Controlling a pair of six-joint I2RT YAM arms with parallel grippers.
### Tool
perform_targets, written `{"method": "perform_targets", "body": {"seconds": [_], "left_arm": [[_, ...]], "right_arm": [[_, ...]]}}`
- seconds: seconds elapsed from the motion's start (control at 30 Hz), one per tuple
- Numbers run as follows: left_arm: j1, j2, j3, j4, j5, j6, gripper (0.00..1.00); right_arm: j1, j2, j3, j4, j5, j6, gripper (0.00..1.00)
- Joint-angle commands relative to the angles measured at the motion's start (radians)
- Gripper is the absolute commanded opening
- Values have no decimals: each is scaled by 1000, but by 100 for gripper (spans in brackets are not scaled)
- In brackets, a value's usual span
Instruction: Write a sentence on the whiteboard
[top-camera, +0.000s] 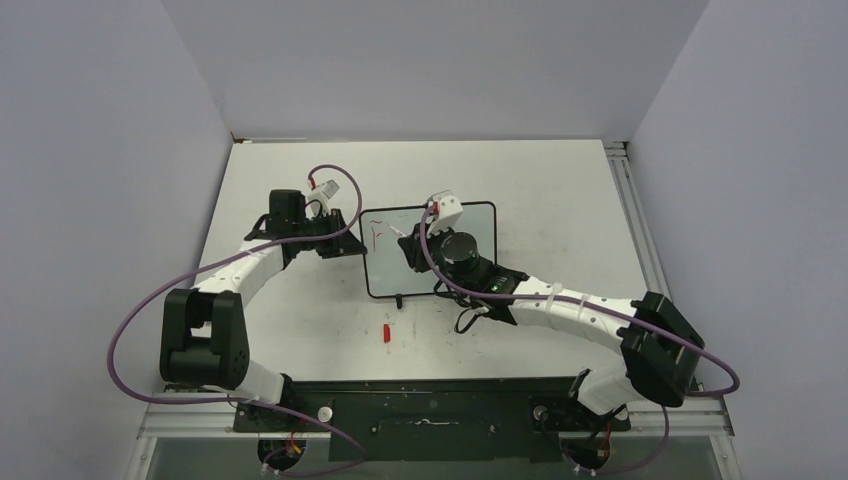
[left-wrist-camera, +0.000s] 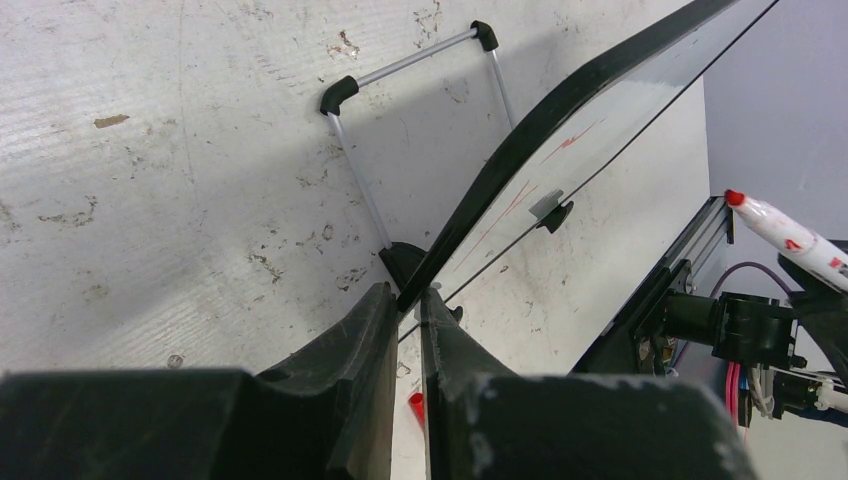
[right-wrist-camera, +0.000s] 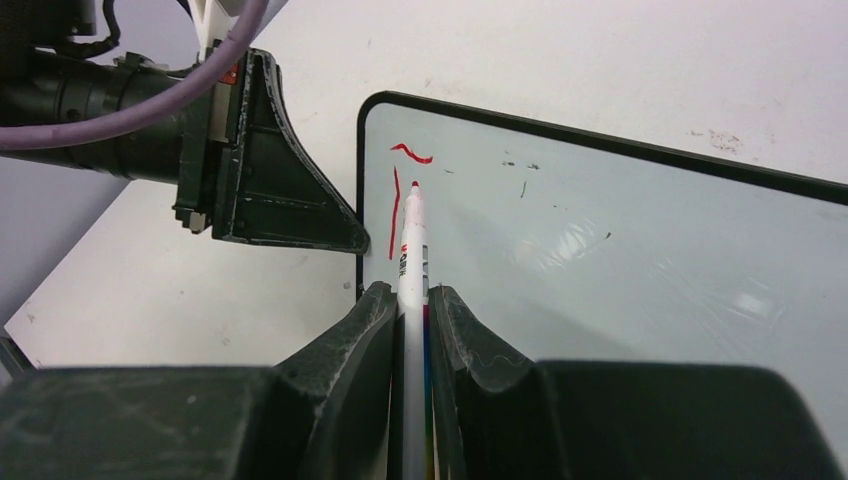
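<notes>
Whiteboard (top-camera: 385, 272) mid-desk (top-camera: 560, 190), left edge clamped by left pincer (left-wrist-camera: 408, 305); right pincer (right-wrist-camera: 410, 305) gripping marker (right-wrist-camera: 412, 235), tip by sentence (right-wrist-camera: 394, 215). Barely begun; next, probably steady strokes rightward.

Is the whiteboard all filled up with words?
No, the whiteboard has only three short red strokes near one corner, and the rest carries no writing.
</notes>
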Motion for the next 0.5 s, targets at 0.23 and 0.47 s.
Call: {"method": "perform_targets", "body": {"seconds": [0.23,0.47], "left_arm": [[-7,-5,41,-13,11,6,8],[-6,-3,41,-13,10,6,8]], "right_arm": [[-22,19,-15,44,-33,-2,5],[-23,51,-9,47,-38,3,5]]}}
